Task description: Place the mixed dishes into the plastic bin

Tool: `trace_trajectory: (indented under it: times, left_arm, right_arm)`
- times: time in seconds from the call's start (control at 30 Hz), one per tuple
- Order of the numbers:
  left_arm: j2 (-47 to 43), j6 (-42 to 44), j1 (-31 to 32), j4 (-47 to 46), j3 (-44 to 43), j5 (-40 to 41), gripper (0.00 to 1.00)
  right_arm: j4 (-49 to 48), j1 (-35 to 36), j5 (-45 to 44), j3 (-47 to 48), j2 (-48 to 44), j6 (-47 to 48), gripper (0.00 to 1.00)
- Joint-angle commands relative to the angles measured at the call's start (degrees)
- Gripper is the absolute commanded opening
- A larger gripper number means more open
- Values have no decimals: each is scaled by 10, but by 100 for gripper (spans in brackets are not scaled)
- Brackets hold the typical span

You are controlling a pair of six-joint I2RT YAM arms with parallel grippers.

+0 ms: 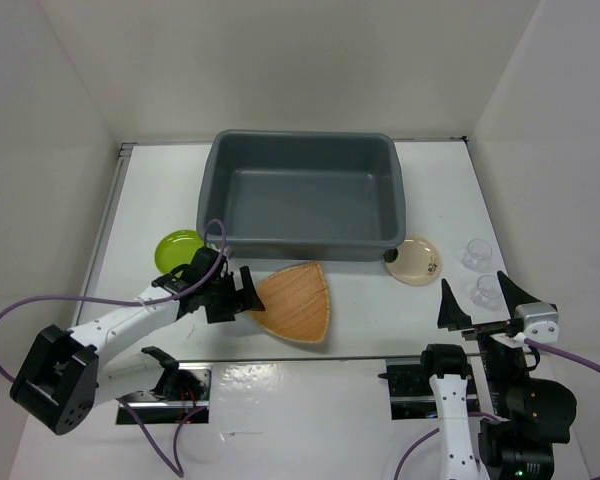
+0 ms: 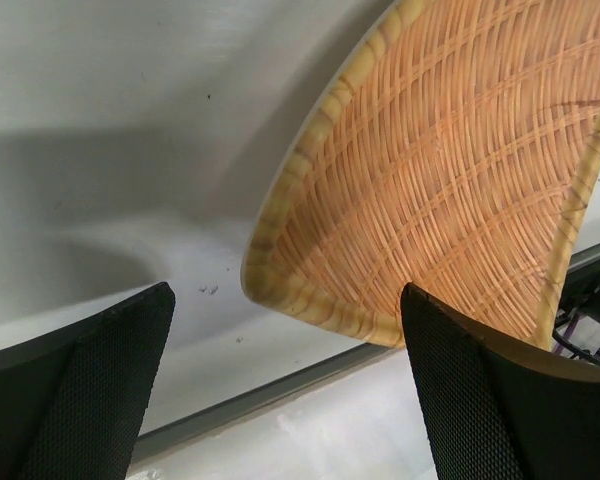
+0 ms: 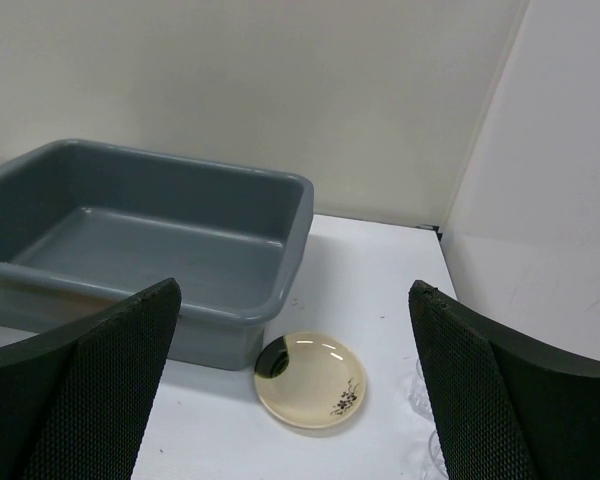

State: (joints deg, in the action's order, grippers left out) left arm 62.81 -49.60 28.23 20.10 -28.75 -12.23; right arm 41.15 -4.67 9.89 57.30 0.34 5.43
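Note:
The tan woven wooden plate [image 1: 295,303] lies flat in front of the dark grey plastic bin [image 1: 305,245]. My left gripper [image 1: 238,295] stands open at the plate's left corner. In the left wrist view that corner [image 2: 310,290] sits between the fingers of the left gripper [image 2: 287,292], with nothing clamped. A lime-green plate [image 1: 178,248] rests left of the bin. The cream plate [image 1: 416,259] with dark marks lies by the bin's right front corner, and two clear cups [image 1: 476,252] [image 1: 489,289] stand further right. My right gripper [image 1: 474,282] hangs open near its base, empty, facing the cream plate [image 3: 310,380] and the bin [image 3: 230,340].
White walls close in the table on the left, back and right. A dark seam [image 2: 250,400] crosses the table just in front of the wooden plate. Purple cables trail from the left arm [image 1: 110,325] along the table's left side.

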Motion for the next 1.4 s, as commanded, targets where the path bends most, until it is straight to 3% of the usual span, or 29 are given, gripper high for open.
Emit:
trace_trajectory:
  times: [0.0, 0.17, 0.3, 0.43, 0.47, 0.57, 0.67, 0.93, 1.13, 1.2, 1.3, 1.37]
  left_arm:
    - [26, 16, -5, -50, 3, -26, 100]
    - [37, 33, -5, -98, 31, -32, 97]
    - [37, 39, -5, -118, 31, -44, 84]
    - [49, 39, -5, -118, 36, -44, 54]
    - [49, 39, -5, -118, 36, -44, 39]
    - [55, 39, -5, -118, 36, -37, 25]
    - [42, 34, -5, -96, 36, -25, 1]
    - [0, 4, 45, 26, -23, -8, 0]
    - [-151, -38, 60, 112, -124, -39, 0]
    - [-170, -38, 60, 131, -214, -45, 0]
    - [-125, -23, 60, 179, -360, -45, 0]
    - [-96, -23, 60, 169, -414, -52, 0]
  right_arm:
    - [-19, -4, 2, 1, -32, 2, 99]
    - [-19, -4, 2, 1, -32, 2, 99]
    - [-19, -4, 2, 1, -32, 2, 99]
    - [-19, -4, 8, 1, -32, 2, 99]
    - [-19, -4, 8, 1, -32, 2, 99]
    - [-19, -4, 8, 1, -32, 2, 99]
    - [-19, -4, 8, 1, -32, 2, 99]
    - [-19, -4, 8, 1, -38, 2, 99]
    - [-19, -4, -21, 1, -44, -7, 99]
    - [-19, -4, -45, 1, -44, -15, 99]
    - [-19, -4, -56, 1, -44, -20, 99]
    - [-19, -10, -56, 1, -44, -20, 99]
